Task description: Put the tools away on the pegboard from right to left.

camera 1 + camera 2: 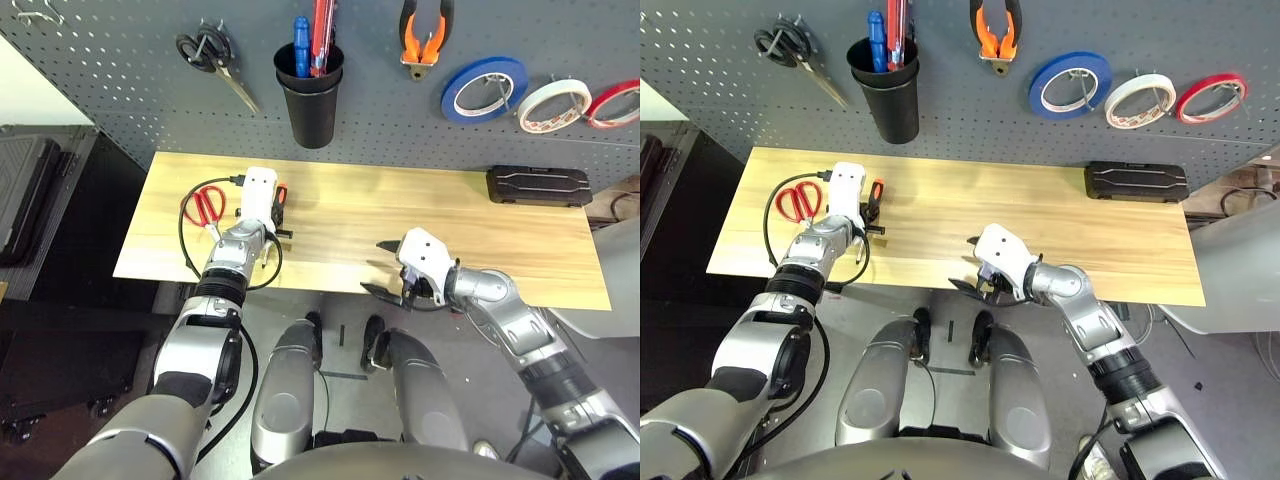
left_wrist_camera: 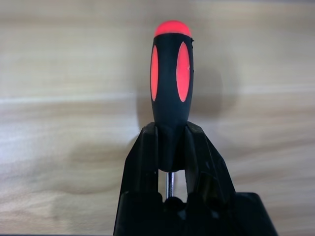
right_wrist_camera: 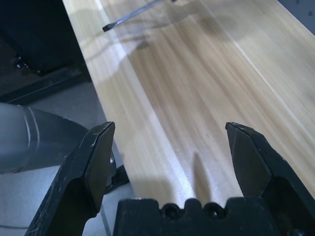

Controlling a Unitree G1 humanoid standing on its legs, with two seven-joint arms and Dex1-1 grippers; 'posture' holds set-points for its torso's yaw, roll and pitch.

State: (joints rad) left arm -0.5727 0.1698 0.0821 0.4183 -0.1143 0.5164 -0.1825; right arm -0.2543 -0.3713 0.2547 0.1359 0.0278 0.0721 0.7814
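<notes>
**Inspector:** Fingers first. Left gripper (image 2: 170,162)?

**Assessor:** Nearly closed, both black fingers (image 2: 142,162) clamped on the neck of the orange-and-black screwdriver (image 2: 171,93), just where the handle meets the shaft. The handle runs straight out past the fingertips; the steel shaft passes back between them toward the wrist.

**Inspector:** Right gripper (image 3: 170,147)?

**Assessor:** Spread wide, holding nothing. It hangs over the table's (image 1: 450,230) near edge, toward the middle.

**Inspector:** Where does the held tool sit?

**Assessor:** Over the table's left end, beside the red-handled scissors (image 1: 205,205), which lie flat near the left edge. Whether the screwdriver is clear of the wood I cannot tell.

**Inspector:** And the relation governing the next move?

**Assessor:** The black cup (image 1: 310,95) on the pegboard (image 1: 100,70) stands beyond the table's far edge, ahead of the left gripper and a little to its right. The left arm is plainly the nearer. In my judgement the tool's long axis must be stood upright, blade down, before it can drop in.

**Inspector:** Already hung?

**Assessor:** Pliers (image 1: 425,35) and white tape roll (image 1: 555,105) are on hooks to the right.

**Inspector:** Anything obscured?

**Assessor:** The left hand's white housing covers most of the screwdriver from above; only a sliver of handle shows. The blade tip appears at the far corner of the right wrist view.
</notes>
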